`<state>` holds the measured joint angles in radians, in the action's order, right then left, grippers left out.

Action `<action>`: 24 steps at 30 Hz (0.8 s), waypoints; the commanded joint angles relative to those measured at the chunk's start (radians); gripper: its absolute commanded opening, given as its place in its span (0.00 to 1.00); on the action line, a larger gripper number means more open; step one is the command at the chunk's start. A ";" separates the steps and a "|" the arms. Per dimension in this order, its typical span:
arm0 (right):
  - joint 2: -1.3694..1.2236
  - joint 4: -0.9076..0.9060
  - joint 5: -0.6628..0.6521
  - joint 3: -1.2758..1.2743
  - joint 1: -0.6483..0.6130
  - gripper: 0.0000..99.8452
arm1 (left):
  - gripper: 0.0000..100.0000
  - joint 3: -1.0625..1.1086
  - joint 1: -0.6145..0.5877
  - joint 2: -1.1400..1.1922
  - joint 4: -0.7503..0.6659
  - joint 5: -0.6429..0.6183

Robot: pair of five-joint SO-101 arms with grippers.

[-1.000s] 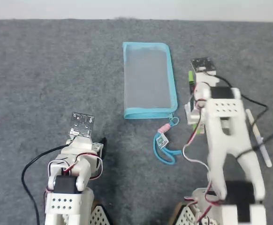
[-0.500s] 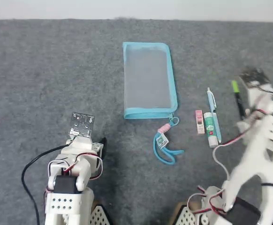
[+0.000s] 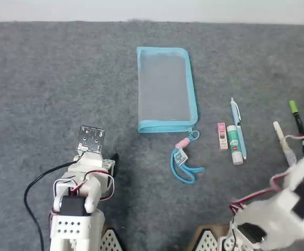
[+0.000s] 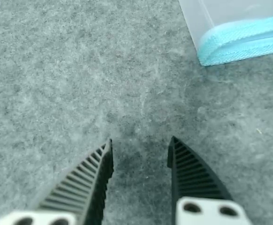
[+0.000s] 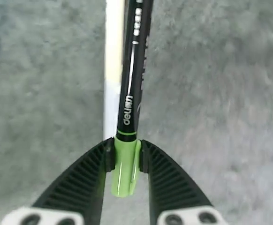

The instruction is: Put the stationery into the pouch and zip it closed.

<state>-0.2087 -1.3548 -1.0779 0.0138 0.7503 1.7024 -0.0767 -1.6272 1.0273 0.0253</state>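
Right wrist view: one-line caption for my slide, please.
Right gripper clamped on the green cap of the black pen, white pen lying alongside on the grey mat.

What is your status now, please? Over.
Left gripper open over mat. Right gripper shut on black pen at green cap. Pouch empty. White pen close alongside it.

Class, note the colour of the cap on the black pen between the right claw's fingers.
Bright green cap on the pen; clearest in right wrist view.
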 commanded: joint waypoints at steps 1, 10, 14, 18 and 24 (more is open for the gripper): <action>-0.137 0.007 -0.057 0.164 0.004 0.01 | 0.18 -0.012 -0.006 -0.021 0.008 -0.008; -0.262 -0.005 -0.106 0.244 0.001 0.11 | 0.18 -0.012 -0.006 -0.021 0.008 -0.008; -0.246 -0.074 -0.110 0.247 -0.002 0.17 | 0.18 -0.012 -0.006 -0.021 0.008 -0.008; -0.177 -0.140 -0.097 0.247 -0.016 0.17 | 0.18 -0.012 -0.006 -0.021 0.008 -0.008; -0.005 -0.254 0.149 0.241 -0.145 0.17 | 0.18 -0.012 -0.006 -0.021 0.008 -0.008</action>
<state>-0.3606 -1.5497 -1.0533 0.2071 0.6859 1.7024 -0.0767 -1.6272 1.0273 0.0253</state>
